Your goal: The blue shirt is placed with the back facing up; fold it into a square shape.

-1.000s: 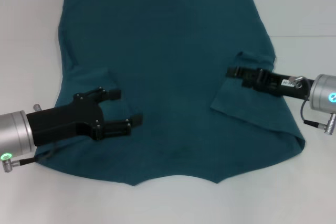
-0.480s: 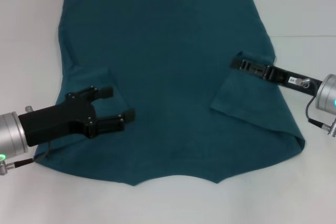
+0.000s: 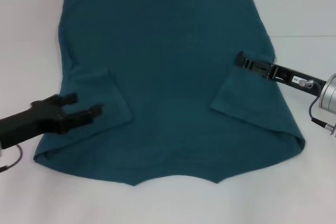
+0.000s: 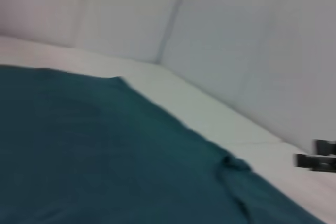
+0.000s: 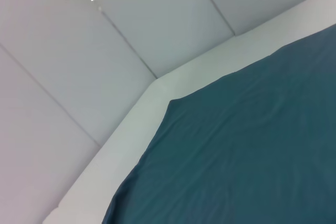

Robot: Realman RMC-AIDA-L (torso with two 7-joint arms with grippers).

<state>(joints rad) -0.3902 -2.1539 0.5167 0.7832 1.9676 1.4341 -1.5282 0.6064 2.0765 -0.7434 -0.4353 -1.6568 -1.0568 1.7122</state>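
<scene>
Counter (image 3: pixel 31 3): white, carrying everything in view.

Blue shirt (image 3: pixel 168 77): spread flat, plain side up, filling most of the head view. Both sleeves folded inward onto the body, left sleeve flap (image 3: pixel 97 95) and right sleeve flap (image 3: pixel 252 98) lying as angled panels. Bottom edge toward the robot, curved with two small points. Also seen as a smooth teal sheet from both wrist views (image 4: pixel 105 150) (image 5: pixel 236 145).

Left gripper (image 3: pixel 81 107): low over the shirt's left edge beside the left sleeve flap, fingers spread apart, nothing between them. Contact with the cloth: cannot tell.

Right gripper (image 3: pixel 242 60): at the top corner of the right sleeve flap, fingers spread apart at the fabric edge. Pinching cloth or merely resting on it: neither. Seen far off as a dark shape in the left wrist view (image 4: pixel 316 157).
</scene>
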